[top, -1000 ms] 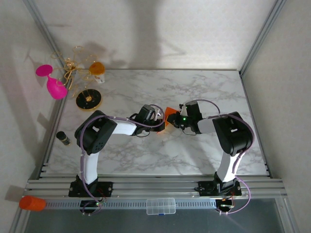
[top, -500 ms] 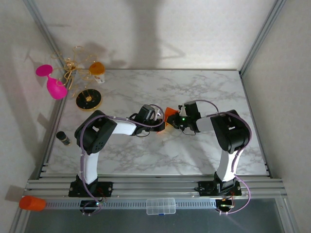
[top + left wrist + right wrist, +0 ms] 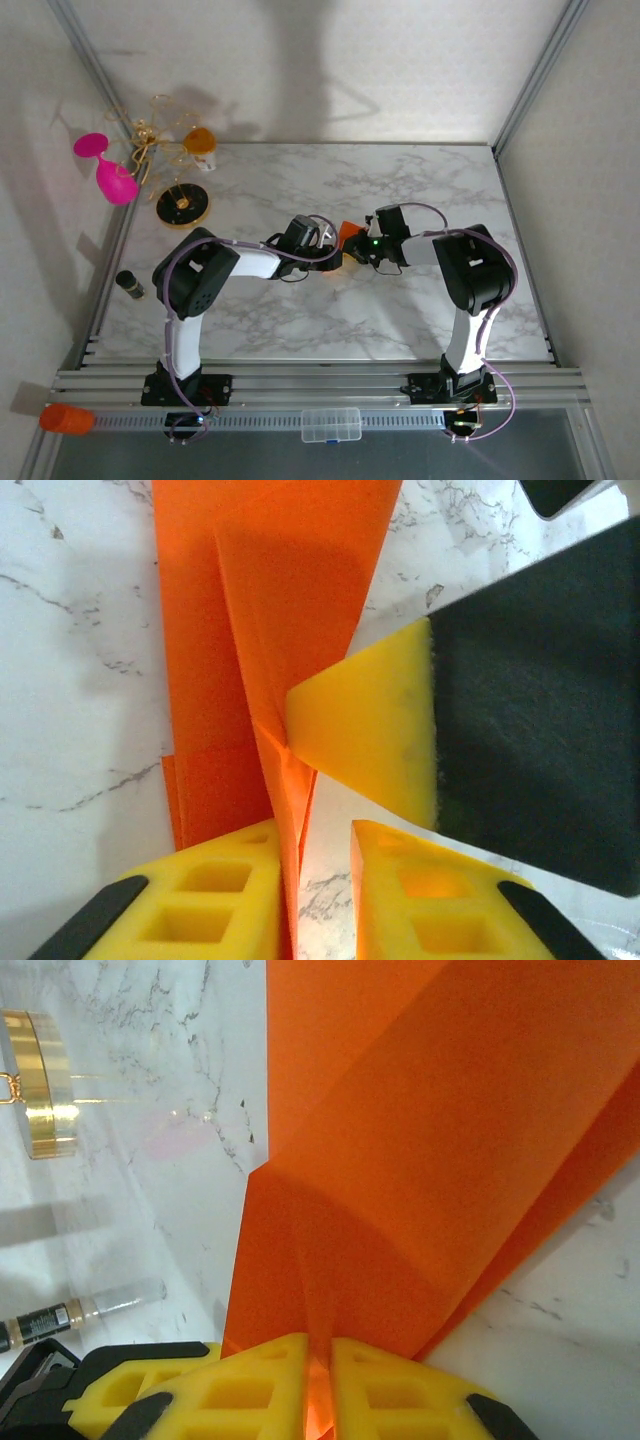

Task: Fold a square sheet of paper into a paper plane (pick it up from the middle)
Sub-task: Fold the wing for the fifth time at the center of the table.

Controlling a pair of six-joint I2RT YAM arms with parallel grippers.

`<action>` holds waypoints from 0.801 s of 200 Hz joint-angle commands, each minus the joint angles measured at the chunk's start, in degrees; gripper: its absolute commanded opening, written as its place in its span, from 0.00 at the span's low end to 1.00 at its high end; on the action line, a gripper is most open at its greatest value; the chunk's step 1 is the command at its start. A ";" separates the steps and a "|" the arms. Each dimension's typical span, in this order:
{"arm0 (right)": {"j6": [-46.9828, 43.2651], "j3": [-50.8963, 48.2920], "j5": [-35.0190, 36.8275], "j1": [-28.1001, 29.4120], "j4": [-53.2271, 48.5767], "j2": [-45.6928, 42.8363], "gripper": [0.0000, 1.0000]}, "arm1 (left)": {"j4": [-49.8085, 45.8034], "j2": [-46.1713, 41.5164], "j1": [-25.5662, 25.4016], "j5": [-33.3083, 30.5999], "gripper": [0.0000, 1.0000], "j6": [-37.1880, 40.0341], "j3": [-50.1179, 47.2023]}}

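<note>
As seen from above, shows the paper (image 3: 349,235) lodged between left gripper (image 3: 337,257) and right gripper (image 3: 360,246), touching both. From the left wrist, finds its raised crease between narrowly parted fingers (image 3: 200,905), brushing one, unclamped; has a right-gripper pad (image 3: 370,735) pressing the fold farther up. From the right wrist, catches fingers (image 3: 250,1390) slightly parted around the paper's ridge, sheet fanning away ahead.
</note>
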 commanded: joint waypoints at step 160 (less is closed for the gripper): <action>-2.79 1.77 6.58 0.75 -5.08 5.84 0.16 | -17.19 -8.49 1.44 -4.83 0.33 -3.03 0.31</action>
